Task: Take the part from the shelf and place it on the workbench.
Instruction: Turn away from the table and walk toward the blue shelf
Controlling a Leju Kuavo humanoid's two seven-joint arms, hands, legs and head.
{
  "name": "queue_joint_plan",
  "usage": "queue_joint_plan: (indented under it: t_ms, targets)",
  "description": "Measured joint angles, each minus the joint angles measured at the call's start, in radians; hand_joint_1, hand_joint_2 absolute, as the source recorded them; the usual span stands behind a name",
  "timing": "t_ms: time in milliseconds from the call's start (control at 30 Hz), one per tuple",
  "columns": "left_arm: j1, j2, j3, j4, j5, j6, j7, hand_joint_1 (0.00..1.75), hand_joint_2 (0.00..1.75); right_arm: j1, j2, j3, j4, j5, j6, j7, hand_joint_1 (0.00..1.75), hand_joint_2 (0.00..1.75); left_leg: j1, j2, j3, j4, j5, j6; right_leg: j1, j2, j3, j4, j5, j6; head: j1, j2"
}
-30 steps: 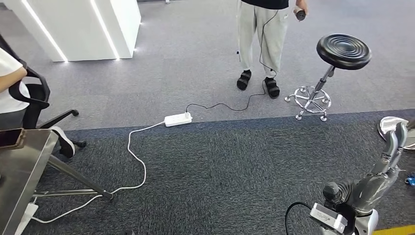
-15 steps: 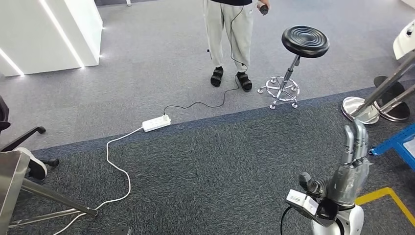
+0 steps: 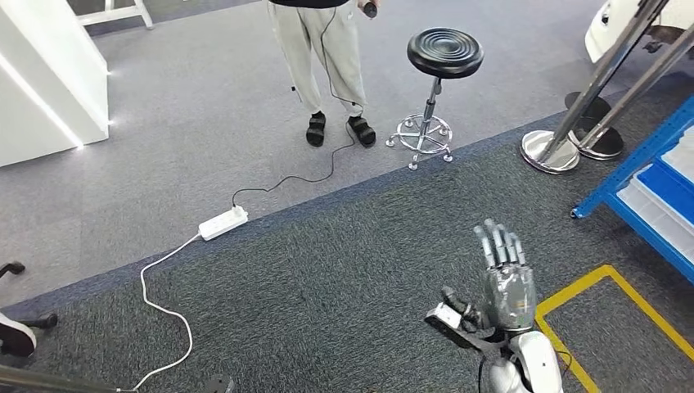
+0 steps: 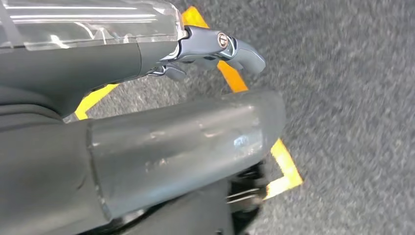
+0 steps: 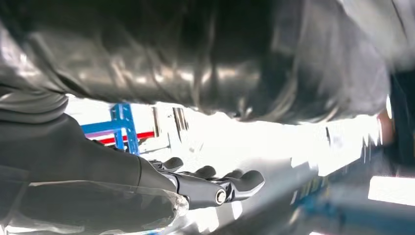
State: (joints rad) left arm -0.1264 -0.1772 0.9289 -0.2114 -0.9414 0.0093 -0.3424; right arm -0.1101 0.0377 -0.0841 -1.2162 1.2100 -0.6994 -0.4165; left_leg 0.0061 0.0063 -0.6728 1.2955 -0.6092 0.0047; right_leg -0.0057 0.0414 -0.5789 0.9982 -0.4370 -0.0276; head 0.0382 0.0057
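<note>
Shelf (image 3: 655, 176) blue, at right edge of grey carpet (image 3: 327, 278), yellow floor tape (image 3: 610, 299) alongside.

The right hand (image 3: 507, 282) is raised empty, fingers (image 3: 497, 242) straight, near the blue shelf (image 3: 646, 176).

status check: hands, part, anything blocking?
Right hand raised, fingers straight, empty. Left hand holds nothing. Part not visible; blue shelf at right. Stool, person, power strip ahead.

A person (image 3: 321, 57) stands beside a black stool (image 3: 442, 78).
</note>
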Motion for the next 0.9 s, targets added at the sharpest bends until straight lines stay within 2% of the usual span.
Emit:
queue_joint_plan:
  t_ms: [33, 67, 133, 167, 200, 267, 300, 333, 400, 433, 467, 500, 533, 567, 600, 633, 667, 700, 733, 767, 800, 833, 900]
  targets:
    - [0.0, 0.0, 0.0, 0.0, 0.001, -0.004, 0.001, 0.0, 0.0, -0.009, 0.002, -0.009, 0.064, 0.051, 0.0, 0.016, 0.0, 0.0, 0.001, -0.002, 0.008, -0.03, 0.03, 0.0, 0.0, 0.013, 0.0, 0.002, -0.001, 0.001, 0.0, 0.0]
    - [-0.002, 0.0, -0.001, 0.0, 0.002, -0.007, 0.003, 0.0, 0.0, -0.019, 0.004, -0.019, 0.128, 0.096, 0.0, 0.039, 0.0, 0.0, 0.003, -0.008, 0.032, -0.092, 0.073, 0.001, -0.001, 0.024, 0.001, 0.005, -0.003, 0.004, 0.0, 0.0]
    - [-0.004, 0.0, -0.001, 0.0, 0.005, -0.012, 0.011, 0.0, 0.0, -0.042, 0.008, -0.033, 0.248, 0.162, 0.0, 0.101, 0.0, 0.0, 0.006, -0.038, 0.086, -0.224, 0.132, 0.005, -0.002, 0.043, -0.004, 0.016, -0.008, 0.012, 0.0, 0.0]
    - [-0.005, -0.001, -0.001, 0.0, 0.006, -0.014, 0.017, 0.0, 0.0, -0.055, 0.009, -0.036, 0.308, 0.189, 0.0, 0.136, 0.0, 0.0, 0.007, -0.05, 0.1, -0.26, 0.143, 0.006, -0.002, 0.051, -0.008, 0.02, -0.009, 0.017, 0.0, 0.0]
    - [-0.006, -0.001, -0.001, 0.0, 0.006, -0.015, 0.022, 0.0, 0.0, -0.067, 0.009, -0.038, 0.364, 0.21, 0.0, 0.166, 0.0, 0.0, 0.006, -0.057, 0.105, -0.273, 0.142, 0.009, -0.003, 0.059, -0.013, 0.022, -0.009, 0.024, 0.001, 0.0]
    - [-0.007, -0.003, -0.001, 0.0, 0.006, -0.017, 0.029, 0.0, 0.0, -0.084, 0.007, -0.043, 0.474, 0.233, -0.001, 0.212, 0.0, 0.0, 0.005, -0.045, 0.106, -0.279, 0.146, 0.018, -0.005, 0.07, -0.018, 0.021, -0.007, 0.037, 0.0, 0.0]
    - [-0.008, -0.004, -0.002, 0.0, 0.006, -0.018, 0.029, 0.0, 0.0, -0.089, 0.006, -0.045, 0.523, 0.235, -0.001, 0.225, 0.0, 0.0, 0.006, -0.036, 0.108, -0.284, 0.149, 0.025, -0.005, 0.06, -0.02, 0.026, -0.012, 0.042, 0.001, 0.0]
    - [-0.009, -0.006, -0.002, 0.0, 0.006, -0.02, 0.029, 0.0, 0.0, -0.095, 0.005, -0.047, 0.569, 0.234, -0.001, 0.235, 0.0, 0.0, 0.007, -0.026, 0.111, -0.291, 0.152, 0.033, -0.005, 0.039, -0.03, 0.047, -0.027, 0.046, 0.002, 0.0]
    - [-0.01, -0.007, -0.004, 0.0, 0.006, -0.022, 0.029, 0.0, 0.0, -0.11, 0.005, -0.048, 0.641, 0.234, -0.001, 0.244, 0.0, 0.0, 0.006, -0.004, 0.113, -0.298, 0.154, 0.042, -0.004, -0.012, -0.079, 0.149, -0.084, 0.052, 0.005, 0.0]
    - [-0.009, -0.008, -0.004, 0.0, 0.006, -0.023, 0.029, 0.0, 0.0, -0.116, 0.005, -0.049, 0.669, 0.234, -0.001, 0.246, 0.0, 0.0, 0.005, 0.009, 0.113, -0.298, 0.153, 0.044, -0.006, -0.026, -0.114, 0.219, -0.116, 0.055, 0.006, 0.0]
    - [-0.008, -0.008, -0.004, 0.0, 0.006, -0.023, 0.03, 0.0, 0.0, -0.12, 0.005, -0.049, 0.693, 0.234, -0.001, 0.248, 0.0, 0.0, 0.004, 0.022, 0.113, -0.298, 0.152, 0.044, -0.008, -0.032, -0.143, 0.276, -0.135, 0.058, 0.006, 0.0]
    - [-0.006, -0.008, -0.004, 0.0, 0.006, -0.024, 0.03, 0.0, 0.0, -0.122, 0.005, -0.05, 0.716, 0.233, -0.001, 0.251, 0.0, 0.0, 0.003, 0.034, 0.113, -0.298, 0.15, 0.044, -0.009, -0.035, -0.158, 0.303, -0.137, 0.06, 0.006, 0.0]
    - [-0.006, -0.008, -0.004, 0.0, 0.005, -0.025, 0.03, 0.0, 0.0, -0.123, 0.005, -0.051, 0.736, 0.231, 0.0, 0.254, 0.0, 0.0, 0.003, 0.046, 0.114, -0.298, 0.148, 0.044, -0.009, -0.038, -0.153, 0.294, -0.121, 0.061, 0.006, 0.0]
    - [-0.006, -0.008, -0.004, 0.0, 0.004, -0.026, 0.031, 0.0, 0.0, -0.124, 0.005, -0.051, 0.756, 0.228, 0.003, 0.261, 0.0, 0.0, 0.003, 0.057, 0.117, -0.298, 0.146, 0.042, -0.009, -0.045, -0.127, 0.244, -0.088, 0.06, 0.006, 0.0]
    - [-0.007, -0.008, -0.005, 0.0, 0.002, -0.027, 0.031, 0.0, 0.0, -0.125, 0.005, -0.052, 0.775, 0.224, 0.009, 0.269, 0.0, 0.0, 0.003, 0.068, 0.12, -0.298, 0.144, 0.039, -0.008, -0.061, -0.087, 0.17, -0.053, 0.057, 0.006, 0.0]
    - [-0.007, -0.009, -0.006, 0.0, 0.001, -0.029, 0.03, 0.0, 0.0, -0.127, 0.005, -0.053, 0.793, 0.217, 0.016, 0.279, 0.0, 0.0, 0.0, 0.077, 0.124, -0.297, 0.14, 0.035, -0.003, -0.086, -0.05, 0.1, -0.029, 0.052, 0.006, 0.0]
    - [-0.007, -0.01, -0.006, 0.0, 0.0, -0.029, 0.03, 0.0, 0.0, -0.128, 0.005, -0.055, 0.81, 0.21, 0.024, 0.288, 0.0, 0.0, -0.002, 0.086, 0.128, -0.296, 0.137, 0.03, 0.002, -0.104, -0.022, 0.048, -0.014, 0.046, 0.005, 0.0]
    - [-0.007, -0.01, -0.006, 0.0, -0.001, -0.03, 0.029, 0.0, 0.0, -0.127, 0.005, -0.058, 0.826, 0.201, 0.03, 0.297, 0.0, 0.0, -0.005, 0.095, 0.13, -0.295, 0.133, 0.025, 0.006, -0.116, -0.01, 0.021, -0.011, 0.041, 0.005, 0.0]
    - [-0.008, -0.011, -0.006, 0.0, -0.001, -0.03, 0.029, 0.0, 0.0, -0.125, 0.006, -0.062, 0.84, 0.192, 0.035, 0.305, 0.0, 0.0, -0.006, 0.104, 0.133, -0.295, 0.13, 0.02, 0.011, -0.114, -0.01, 0.016, -0.015, 0.035, 0.005, 0.0]
    - [-0.008, -0.011, -0.007, 0.0, -0.001, -0.03, 0.028, 0.0, 0.0, -0.121, 0.006, -0.068, 0.853, 0.183, 0.04, 0.313, 0.0, 0.0, -0.006, 0.114, 0.136, -0.296, 0.128, 0.014, 0.01, -0.1, -0.011, 0.015, -0.014, 0.03, 0.004, 0.0]
    - [-0.009, -0.012, -0.007, 0.0, -0.002, -0.03, 0.028, 0.0, 0.0, -0.116, 0.006, -0.075, 0.865, 0.174, 0.045, 0.322, 0.0, 0.0, -0.004, 0.115, 0.139, -0.293, 0.122, 0.008, 0.008, -0.088, -0.009, 0.013, -0.012, 0.025, 0.004, 0.0]
    - [-0.009, -0.012, -0.008, 0.0, -0.002, -0.03, 0.028, 0.0, 0.0, -0.11, 0.006, -0.082, 0.875, 0.166, 0.052, 0.331, 0.0, 0.0, -0.003, 0.1, 0.137, -0.278, 0.11, 0.003, 0.004, -0.077, -0.005, 0.009, -0.01, 0.019, 0.004, 0.0]
    - [-0.008, -0.012, -0.008, 0.0, -0.001, -0.03, 0.028, 0.0, 0.0, -0.103, 0.008, -0.097, 0.894, 0.148, 0.069, 0.352, 0.0, 0.0, 0.003, 0.044, 0.099, -0.186, 0.054, -0.005, -0.001, -0.053, 0.0, 0.004, -0.008, 0.007, 0.003, 0.0]
